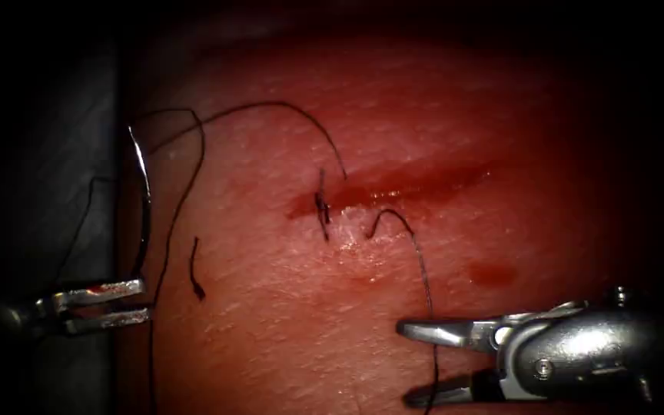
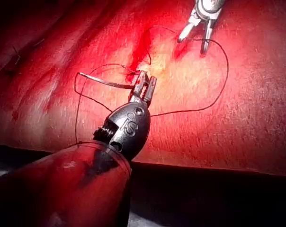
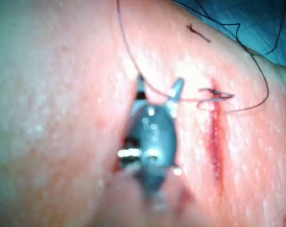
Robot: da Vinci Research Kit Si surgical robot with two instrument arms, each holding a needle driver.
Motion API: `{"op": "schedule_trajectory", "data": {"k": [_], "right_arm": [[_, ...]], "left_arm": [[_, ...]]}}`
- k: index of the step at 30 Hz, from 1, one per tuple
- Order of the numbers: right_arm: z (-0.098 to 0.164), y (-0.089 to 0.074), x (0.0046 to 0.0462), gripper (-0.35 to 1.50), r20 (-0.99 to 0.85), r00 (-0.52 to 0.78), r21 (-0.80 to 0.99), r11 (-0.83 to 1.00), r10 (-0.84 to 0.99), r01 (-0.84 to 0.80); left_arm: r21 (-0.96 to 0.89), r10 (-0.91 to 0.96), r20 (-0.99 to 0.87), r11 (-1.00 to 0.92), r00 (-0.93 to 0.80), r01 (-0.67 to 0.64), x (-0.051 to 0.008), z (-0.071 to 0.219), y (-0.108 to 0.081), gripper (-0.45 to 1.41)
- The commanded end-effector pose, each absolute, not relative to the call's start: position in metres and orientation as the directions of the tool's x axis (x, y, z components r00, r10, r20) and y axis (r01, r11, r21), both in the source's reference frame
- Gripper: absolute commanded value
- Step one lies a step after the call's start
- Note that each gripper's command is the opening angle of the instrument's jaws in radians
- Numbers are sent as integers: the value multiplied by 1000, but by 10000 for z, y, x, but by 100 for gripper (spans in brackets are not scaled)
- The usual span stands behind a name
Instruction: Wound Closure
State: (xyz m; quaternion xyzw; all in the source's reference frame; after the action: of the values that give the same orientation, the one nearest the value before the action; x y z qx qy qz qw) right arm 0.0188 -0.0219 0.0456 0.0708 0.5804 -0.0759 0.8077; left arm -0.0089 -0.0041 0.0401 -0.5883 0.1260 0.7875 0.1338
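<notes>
Endoscope view: the left tool (image 1: pixel 138 300) grips the curved steel needle (image 1: pixel 145 204) at its lower end; the needle arcs upward, free of the tissue (image 1: pixel 286 307), far left of the cut (image 1: pixel 393 188). The right tool (image 1: pixel 416 361) gapes, black thread (image 1: pixel 424 277) running between its jaws, ungrasped.

Left wrist view: left tool (image 2: pixel 144 89) clamps the needle (image 2: pixel 105 81).

Right wrist view: right tool (image 3: pixel 159 90) is spread, thread (image 3: pixel 126 47) crossing it; the glossy cut (image 3: pixel 216 137) lies beside it.

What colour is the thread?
Dark, near black; the thread shows best in the endoscope view, crossing the tissue.
</notes>
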Motion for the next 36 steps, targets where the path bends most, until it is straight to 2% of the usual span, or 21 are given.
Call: {"op": "schedule_trajectory", "data": {"k": [1, 2, 12, 18, 21, 23, 25, 28, 31, 34, 36], "right_arm": [[476, -218, 193, 66, -947, 320, 27, 980, -38, 197], [491, -210, 194, 74, -944, 328, 26, 982, -38, 188], [469, -185, 178, 73, -968, 249, 28, 993, -2, 116], [430, -151, 160, 83, -987, 156, 31, 998, 23, 49], [426, -136, 146, 84, -990, 139, 38, 998, 32, 44], [431, -136, 134, 94, -990, 135, 35, 998, 28, 52], [435, -137, 123, 86, -991, 132, 33, 998, 25, 60], [445, -141, 109, 91, -991, 133, 19, 997, 9, 72], [455, -146, 119, 93, -990, 144, 17, 997, 6, 71], [469, -148, 143, 106, -988, 155, 7, 998, -1, 55], [480, -151, 156, 104, -988, 156, 0, 999, -9, 54]], "left_arm": [[39, 63, -961, -933, -271, -358, -95, 408, -43, -45], [39, 63, -961, -933, -271, -358, -95, 408, -44, -45], [40, 62, -961, -933, -270, -357, -92, 407, -45, -45], [42, 60, -961, -933, -271, -357, -92, 409, -47, -45], [43, 59, -961, -933, -271, -357, -91, 410, -48, -45], [43, 58, -961, -934, -271, -355, -89, 409, -49, -45], [43, 58, -961, -934, -270, -354, -88, 409, -49, -45], [43, 59, -961, -934, -271, -355, -88, 409, -49, -45], [44, 59, -961, -933, -272, -356, -90, 410, -49, -45], [38, 64, -961, -933, -270, -359, -90, 409, -49, -45], [38, 64, -961, -933, -270, -358, -90, 409, -49, -45]]}}
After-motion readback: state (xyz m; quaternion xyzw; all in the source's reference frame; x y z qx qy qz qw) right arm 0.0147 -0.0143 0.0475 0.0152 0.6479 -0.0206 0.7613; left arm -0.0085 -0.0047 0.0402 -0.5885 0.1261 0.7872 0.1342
